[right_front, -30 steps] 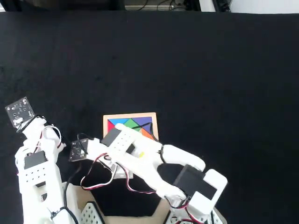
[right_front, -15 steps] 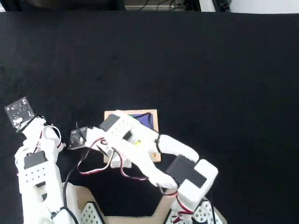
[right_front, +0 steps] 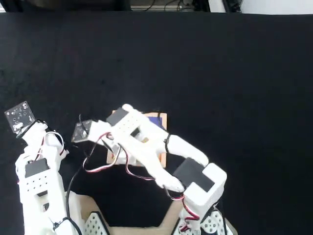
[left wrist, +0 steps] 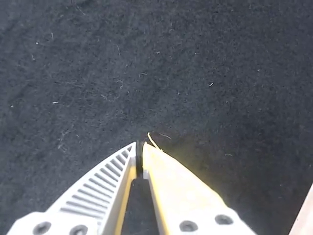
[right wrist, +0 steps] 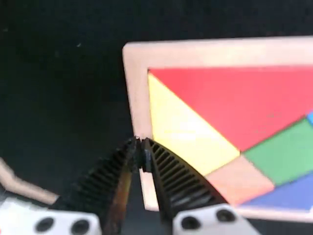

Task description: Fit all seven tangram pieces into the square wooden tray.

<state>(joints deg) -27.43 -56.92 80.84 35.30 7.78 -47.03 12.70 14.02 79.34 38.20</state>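
Observation:
The square wooden tray [right wrist: 134,98] holds a red piece [right wrist: 234,103], a yellow piece [right wrist: 181,127], a green piece [right wrist: 283,152], an orange piece [right wrist: 239,178] and a blue piece [right wrist: 288,193], all lying flat inside. My right gripper [right wrist: 142,144] is shut, its tips at the tray's rim beside the yellow piece. From above, the right arm [right_front: 146,152] lies across the tray [right_front: 162,117], leaving a blue corner [right_front: 155,121] showing. My left gripper [left wrist: 141,144] is shut and empty over bare black cloth, at the table's left.
Black cloth [right_front: 220,73] covers the whole table, with wide room beyond and right of the tray. The left arm [right_front: 36,171] stands at the near left. Both arm bases sit on a wooden board [right_front: 122,230] at the near edge.
The right arm has swung farther across the tray toward the table's far side, covering most of the pieces. The tray's far rim has shifted slightly farther away. The left arm has stayed still.

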